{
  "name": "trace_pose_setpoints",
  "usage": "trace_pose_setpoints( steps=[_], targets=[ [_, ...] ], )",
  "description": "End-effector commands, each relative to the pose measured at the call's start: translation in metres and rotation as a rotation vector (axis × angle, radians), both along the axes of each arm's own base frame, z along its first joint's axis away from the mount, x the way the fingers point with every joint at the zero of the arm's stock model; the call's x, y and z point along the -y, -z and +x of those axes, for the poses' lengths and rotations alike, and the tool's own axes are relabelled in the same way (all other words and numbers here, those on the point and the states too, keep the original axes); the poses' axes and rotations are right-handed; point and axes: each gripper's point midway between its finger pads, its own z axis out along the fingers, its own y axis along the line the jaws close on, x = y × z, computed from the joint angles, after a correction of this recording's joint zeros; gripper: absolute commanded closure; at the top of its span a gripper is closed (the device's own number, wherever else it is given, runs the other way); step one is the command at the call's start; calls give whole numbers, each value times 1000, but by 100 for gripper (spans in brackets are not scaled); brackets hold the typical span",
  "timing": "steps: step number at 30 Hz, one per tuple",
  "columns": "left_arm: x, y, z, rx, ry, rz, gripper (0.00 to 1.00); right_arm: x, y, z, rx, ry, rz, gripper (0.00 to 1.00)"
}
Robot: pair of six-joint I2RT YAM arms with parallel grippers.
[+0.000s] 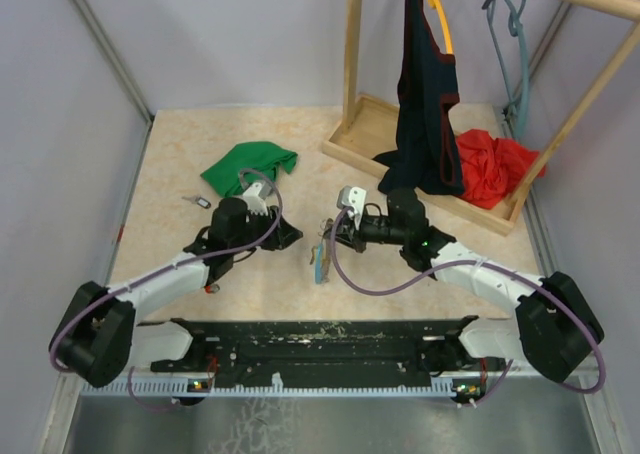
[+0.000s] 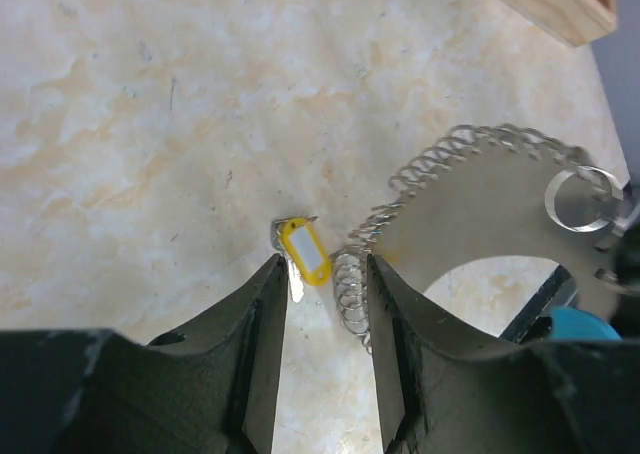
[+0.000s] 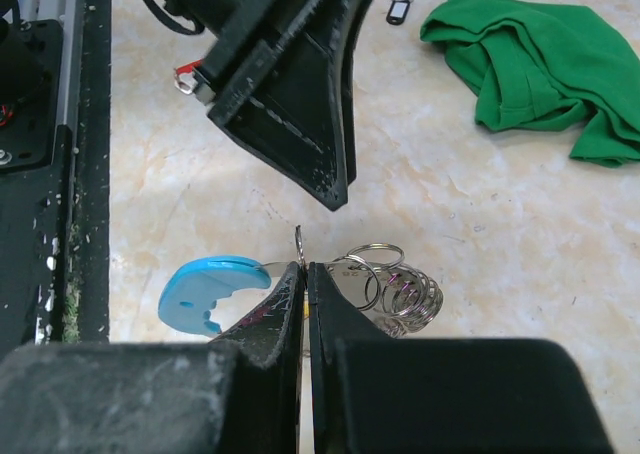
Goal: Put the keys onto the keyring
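Smooth, marbled beige desk. Springy silver wire coil of keyring arcing through right of left-wrist frame. Tiny key, glossy yellow plastic head, flat at centre. Left tool partly open, short of key and coil, clamping neither. Right tool pinched tight on keyring's thin ring, flat blue band at lower left.

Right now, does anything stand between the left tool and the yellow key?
Nothing visible does. The yellow key is held up off the table, just beyond the open tips of the left tool. The keyring coil hangs beside it.
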Motion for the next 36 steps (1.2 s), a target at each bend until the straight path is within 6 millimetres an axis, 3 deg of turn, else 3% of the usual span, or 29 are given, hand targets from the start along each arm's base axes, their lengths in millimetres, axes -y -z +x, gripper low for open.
trace_pose_setpoints(
  steps=[1, 8, 14, 25, 36],
  targets=[
    [-2, -39, 0, 273, 67, -22, 56, -13, -38, 2, 60, -23, 69, 100],
    [8, -89, -16, 588, 229, -85, 53, -21, -48, -3, 42, -56, 85, 100],
    [15, -122, -44, 839, 368, -173, 54, -24, -54, -7, 37, -74, 96, 100],
    [29, -122, -71, 946, 594, -196, 57, -26, -56, -13, 35, -112, 103, 100],
    [38, -111, -72, 902, 676, -195, 62, -29, -53, -20, 27, -157, 108, 100]
  ],
)
